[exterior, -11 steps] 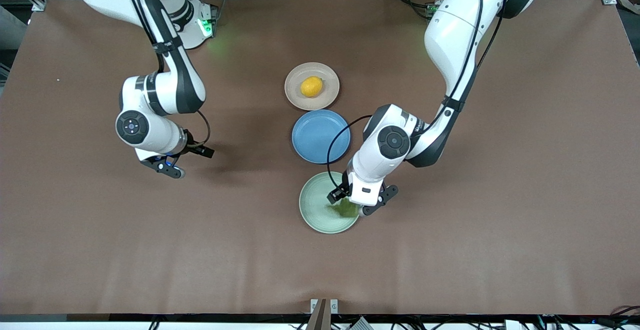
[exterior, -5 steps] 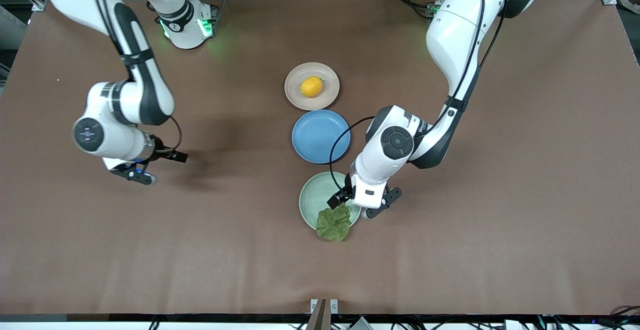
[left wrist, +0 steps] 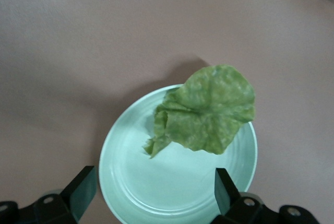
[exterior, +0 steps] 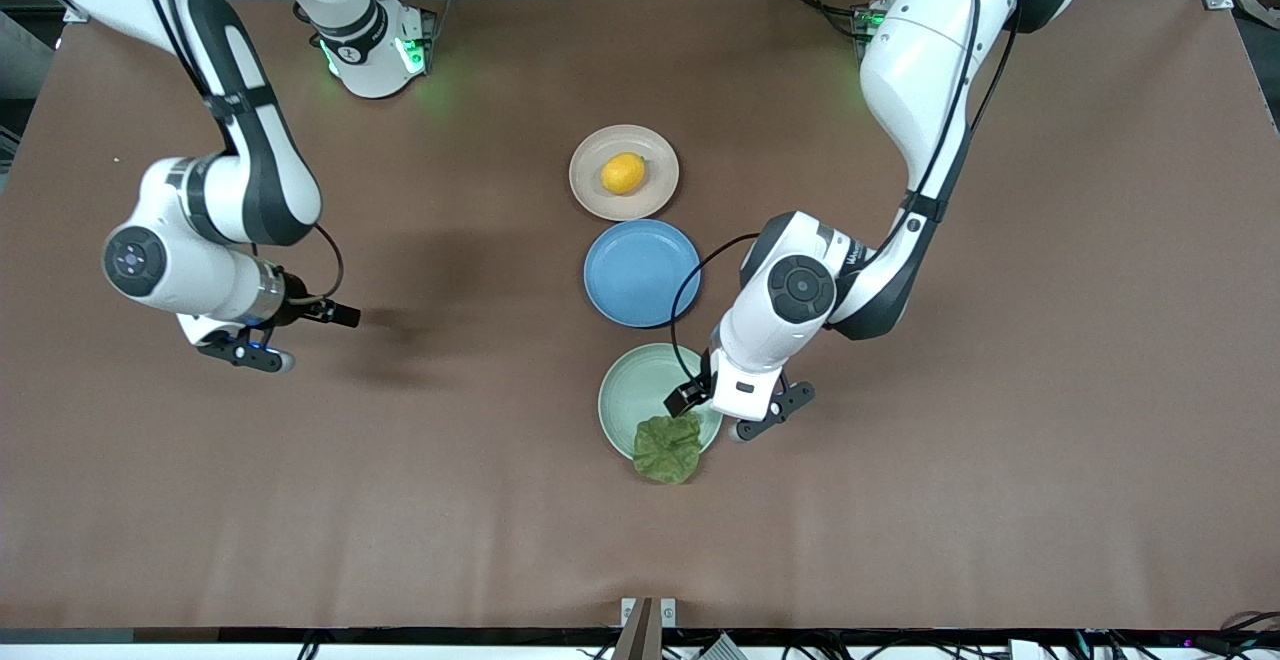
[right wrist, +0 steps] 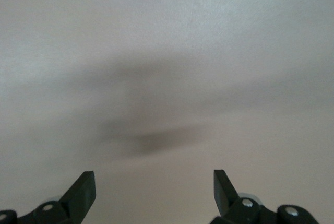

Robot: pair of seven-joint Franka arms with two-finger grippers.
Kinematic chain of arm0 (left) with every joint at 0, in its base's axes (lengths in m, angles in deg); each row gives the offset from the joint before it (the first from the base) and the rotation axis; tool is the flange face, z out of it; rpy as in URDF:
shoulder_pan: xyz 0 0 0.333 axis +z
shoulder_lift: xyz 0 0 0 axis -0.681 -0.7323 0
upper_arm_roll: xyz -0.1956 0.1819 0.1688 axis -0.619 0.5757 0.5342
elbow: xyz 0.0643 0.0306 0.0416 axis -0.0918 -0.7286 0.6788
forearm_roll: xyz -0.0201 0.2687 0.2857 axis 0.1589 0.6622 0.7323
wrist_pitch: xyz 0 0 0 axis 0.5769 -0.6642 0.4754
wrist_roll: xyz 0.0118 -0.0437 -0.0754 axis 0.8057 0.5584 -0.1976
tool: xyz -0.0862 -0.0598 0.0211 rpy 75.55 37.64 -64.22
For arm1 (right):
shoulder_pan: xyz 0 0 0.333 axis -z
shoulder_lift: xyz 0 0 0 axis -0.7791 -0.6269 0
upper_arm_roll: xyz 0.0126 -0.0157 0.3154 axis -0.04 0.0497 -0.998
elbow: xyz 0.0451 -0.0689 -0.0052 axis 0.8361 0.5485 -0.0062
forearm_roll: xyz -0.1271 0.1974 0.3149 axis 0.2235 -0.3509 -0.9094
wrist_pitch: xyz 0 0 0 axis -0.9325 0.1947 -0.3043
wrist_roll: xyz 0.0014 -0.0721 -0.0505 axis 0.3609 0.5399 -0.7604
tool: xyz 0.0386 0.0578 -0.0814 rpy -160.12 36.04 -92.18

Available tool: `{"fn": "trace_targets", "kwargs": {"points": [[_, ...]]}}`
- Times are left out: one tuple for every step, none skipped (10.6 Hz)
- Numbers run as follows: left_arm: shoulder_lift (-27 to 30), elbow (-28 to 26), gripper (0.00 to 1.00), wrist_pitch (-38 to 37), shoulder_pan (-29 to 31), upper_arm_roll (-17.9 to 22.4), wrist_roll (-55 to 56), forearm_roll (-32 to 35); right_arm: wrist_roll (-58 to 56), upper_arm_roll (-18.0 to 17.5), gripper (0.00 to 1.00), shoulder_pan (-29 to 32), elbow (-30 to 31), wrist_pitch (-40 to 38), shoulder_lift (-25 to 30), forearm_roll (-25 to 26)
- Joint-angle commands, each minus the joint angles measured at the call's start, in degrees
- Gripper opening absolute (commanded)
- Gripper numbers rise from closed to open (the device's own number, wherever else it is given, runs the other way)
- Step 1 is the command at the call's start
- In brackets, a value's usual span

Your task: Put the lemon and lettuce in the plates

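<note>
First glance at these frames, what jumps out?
A column of three plates mid-table: the beige plate holding the lemon, a blue plate, then the mint plate nearest the front camera. The lettuce drapes over the mint plate's rim, the open left gripper above it. The right gripper waits open over bare table.

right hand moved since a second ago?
Yes. The right hand has swung away from the blue plate, toward the right arm's end of the table.

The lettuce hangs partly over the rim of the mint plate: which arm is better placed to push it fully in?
The left. Its open pincer is over the mint green plate, beside the lettuce. The right pincer, also open, waits over bare table toward the right arm's end.
</note>
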Motion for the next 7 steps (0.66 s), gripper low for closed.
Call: {"fn": "trace_targets", "kwargs": {"points": [[3.3, -3.4, 1.00, -3.3, 1.9, 0.2, -6.6, 1.1, -0.3, -3.2, 1.00, 3.5, 1.3, -4.9, 9.0, 5.4], [4.2, -4.7, 1.00, -3.8, 2.8, 0.2, -9.5, 1.1, -0.9, -7.0, 1.00, 7.2, 1.3, -5.9, 11.0, 7.0], [5.3, -6.3, 1.00, -4.3, 4.0, 0.2, -12.7, 1.1, -1.8, -10.4, 1.00, 10.6, 1.2, -6.5, 12.7, 7.4], [6.6, -8.0, 1.00, -4.7, 5.6, 0.3, -16.4, 1.1, -3.1, -11.1, 1.00, 11.5, 1.1, -7.3, 14.6, 7.4], [8.4, -10.7, 1.00, -4.6, 7.1, 0.3, -20.3, 1.1, -5.0, -11.0, 1.00, 11.8, 0.7, -8.5, 16.6, 7.4], [10.1, -13.2, 1.00, -4.7, 9.0, 0.3, -24.5, 1.1, -6.2, -10.9, 1.00, 11.9, 0.2, -10.4, 18.6, 7.4], [11.9, -15.5, 1.00, -4.6, 11.0, 0.3, -28.3, 1.1, -6.5, -10.8, 1.00, 12.1, -0.1, -11.8, 20.2, 7.4]]}}
